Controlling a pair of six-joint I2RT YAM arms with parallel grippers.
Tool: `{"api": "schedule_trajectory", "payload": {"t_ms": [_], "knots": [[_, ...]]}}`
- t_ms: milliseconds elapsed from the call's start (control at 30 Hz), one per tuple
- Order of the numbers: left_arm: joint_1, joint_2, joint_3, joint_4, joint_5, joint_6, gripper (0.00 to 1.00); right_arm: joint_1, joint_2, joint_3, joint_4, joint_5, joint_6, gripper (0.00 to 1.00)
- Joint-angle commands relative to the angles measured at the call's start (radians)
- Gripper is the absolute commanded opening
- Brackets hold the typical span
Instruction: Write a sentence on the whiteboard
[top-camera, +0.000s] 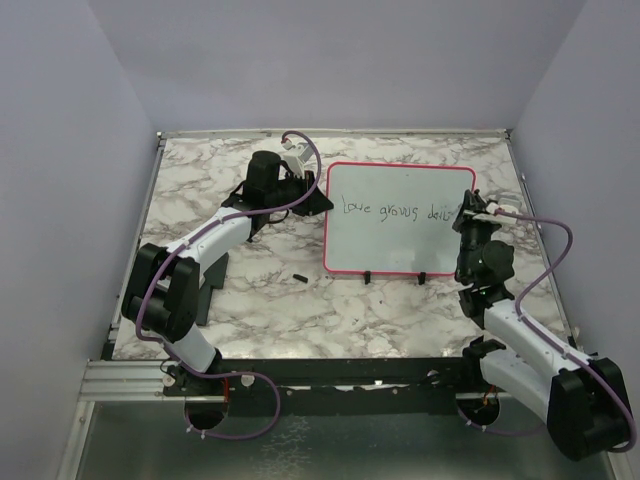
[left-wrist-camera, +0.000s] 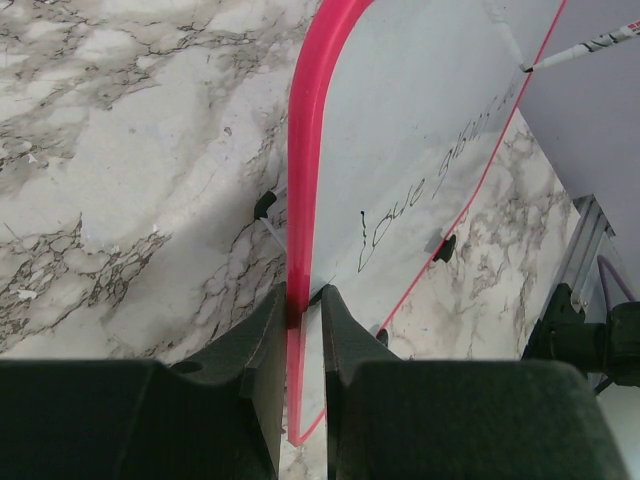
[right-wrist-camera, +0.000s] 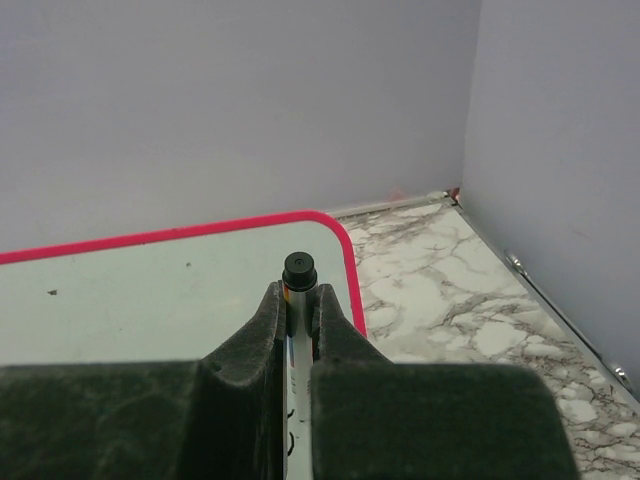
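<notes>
The whiteboard (top-camera: 400, 250) stood at a slant on the marble table (top-camera: 250, 310), right of centre and toward the far wall. Its two black clips (top-camera: 369, 277) sat on the edge facing the arm bases. The sentence (top-camera: 395, 212) ran across the upper half, reading roughly "Love grows daily"; its last letters were hidden behind the right gripper (top-camera: 468, 210).

The left gripper (left-wrist-camera: 303, 305) pinched the board's pink frame at its left edge. The right gripper's jaws were pressed onto a marker (right-wrist-camera: 299, 268) over the board's right end.

A small black piece (top-camera: 299, 276) lay on the table just left of the board's near corner.
</notes>
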Motion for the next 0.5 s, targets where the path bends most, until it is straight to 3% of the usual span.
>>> {"api": "schedule_trajectory", "payload": {"t_ms": [0,467], "knots": [[0.011,-0.037,-0.007,0.022,-0.033,0.012,0.00,-0.004,-0.017,-0.031,-0.024,0.033,0.017,0.01],[0.011,-0.043,-0.007,0.023,-0.033,0.012,0.00,-0.004,-0.067,-0.010,-0.078,-0.037,0.038,0.01]]}}
